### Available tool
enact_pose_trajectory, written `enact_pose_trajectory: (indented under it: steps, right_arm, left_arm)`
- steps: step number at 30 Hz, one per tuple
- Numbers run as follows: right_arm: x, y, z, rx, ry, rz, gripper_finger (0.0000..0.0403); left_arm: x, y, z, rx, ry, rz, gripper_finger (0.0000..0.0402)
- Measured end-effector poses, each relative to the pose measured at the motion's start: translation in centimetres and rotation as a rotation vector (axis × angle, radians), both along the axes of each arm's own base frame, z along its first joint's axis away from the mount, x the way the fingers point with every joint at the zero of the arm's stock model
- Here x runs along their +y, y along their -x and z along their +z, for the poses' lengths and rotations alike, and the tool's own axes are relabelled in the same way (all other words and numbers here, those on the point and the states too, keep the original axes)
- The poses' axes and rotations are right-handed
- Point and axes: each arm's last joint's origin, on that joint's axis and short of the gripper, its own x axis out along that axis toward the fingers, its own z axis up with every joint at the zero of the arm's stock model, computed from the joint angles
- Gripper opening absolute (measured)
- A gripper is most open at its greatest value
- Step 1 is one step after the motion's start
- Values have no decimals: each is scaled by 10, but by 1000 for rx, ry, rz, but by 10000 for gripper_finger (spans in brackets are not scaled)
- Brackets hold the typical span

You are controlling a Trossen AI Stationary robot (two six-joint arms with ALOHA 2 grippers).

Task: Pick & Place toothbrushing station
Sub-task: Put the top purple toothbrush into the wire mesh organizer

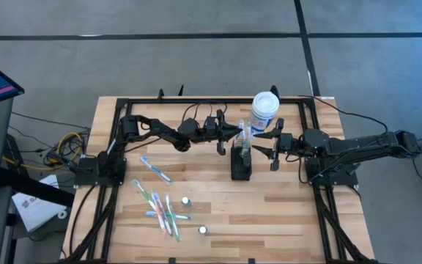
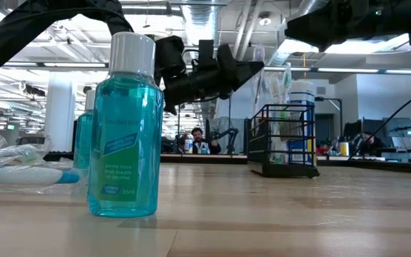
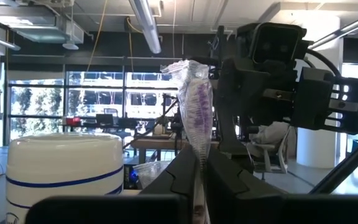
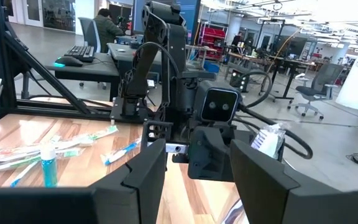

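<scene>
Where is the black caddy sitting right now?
In the high view the black caddy stands upright near the table's middle, between both grippers, just in front of the white canister.

Your worktop (image 1: 269, 213) is pale wood planks, smooth with a soft satin sheen. The toothbrushing station (image 2: 284, 139) looks like thin matt black wire or metal bars. Just behind it, the white canister (image 1: 264, 111) is smooth plastic. Well in front of the station, the mouthwash bottle (image 2: 125, 128) is clear glossy plastic. The left claw (image 3: 199, 180) pinches a crinkly clear plastic wrapper (image 3: 193, 106).
</scene>
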Motion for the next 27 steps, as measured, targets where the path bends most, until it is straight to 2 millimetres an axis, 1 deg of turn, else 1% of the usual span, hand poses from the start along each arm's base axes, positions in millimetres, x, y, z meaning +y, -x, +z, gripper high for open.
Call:
enact_pose_trajectory:
  steps: [6, 16, 19, 27]
  right_arm:
    - [0, 0, 0, 3, 0, 0, 170]
    - [0, 0, -1, 6, 0, 0, 170]
    - [0, 0, -1, 7, 0, 0, 170]
    - [0, 0, -1, 7, 0, 0, 170]
  left_arm:
    - [-1, 0, 0, 5, 2, -2, 28]
    - [-1, -2, -5, 61, 12, -15, 35]
    - [-1, -2, -5, 61, 8, -25, 47]
    - [-1, -2, -3, 58, 7, -26, 95]
